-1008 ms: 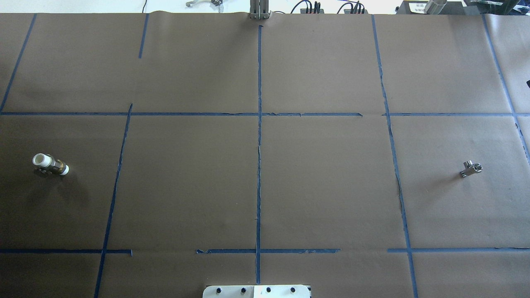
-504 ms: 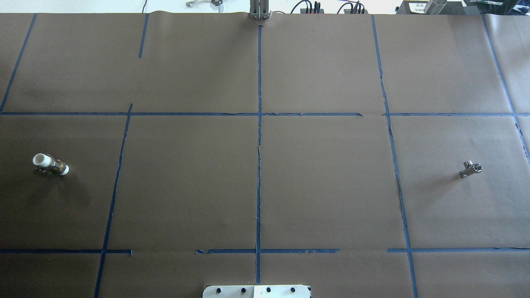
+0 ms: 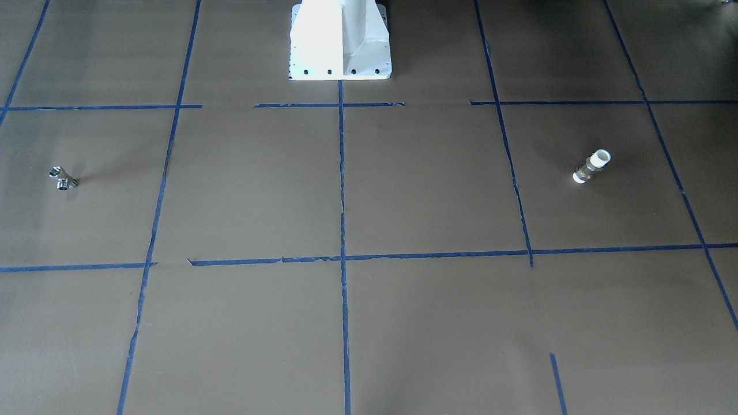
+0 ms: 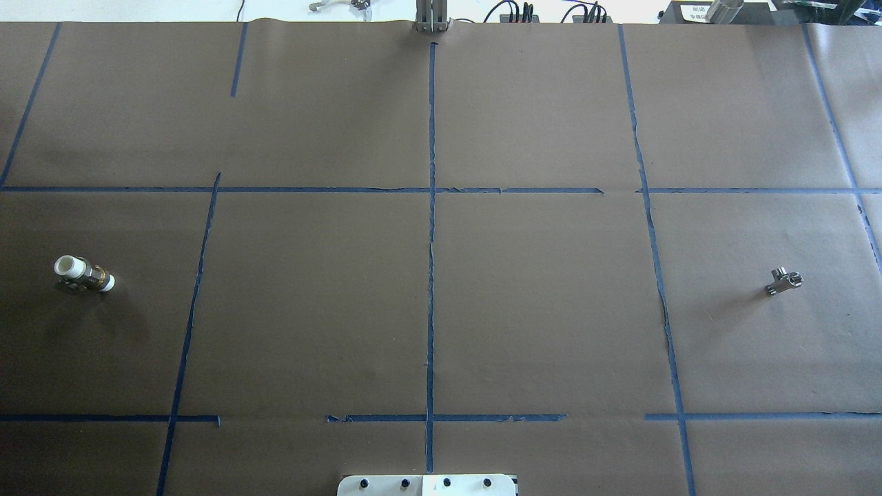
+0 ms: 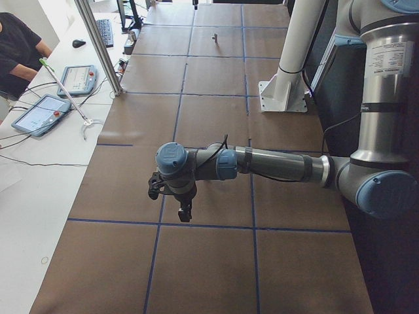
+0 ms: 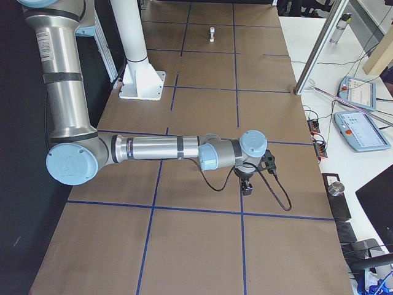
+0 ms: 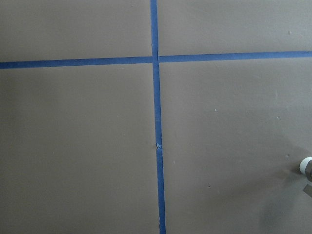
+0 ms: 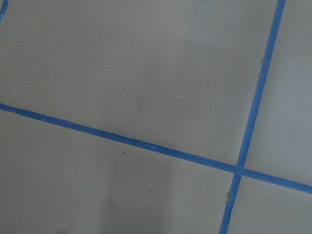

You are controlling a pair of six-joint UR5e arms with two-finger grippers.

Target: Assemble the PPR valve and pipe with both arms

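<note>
The pipe [image 4: 84,273], a short white tube with a brass-grey band, lies on the brown paper at the table's left side; it also shows in the front view [image 3: 592,166], far off in the right side view [image 6: 212,32], and one white end at the edge of the left wrist view [image 7: 306,165]. The chrome PPR valve [image 4: 784,282] lies at the table's right side [image 3: 62,178] and far off in the left side view [image 5: 214,37]. My left gripper [image 5: 185,214] and right gripper [image 6: 247,187] hang over the table and show only in the side views. I cannot tell whether they are open or shut.
The white robot pedestal [image 3: 340,40] stands at the table's near middle edge. Blue tape lines cross the brown paper [image 4: 431,275]. An operators' desk with tablets [image 5: 39,114] and a metal post [image 5: 98,46] runs along the far side. A person [image 5: 16,46] sits there.
</note>
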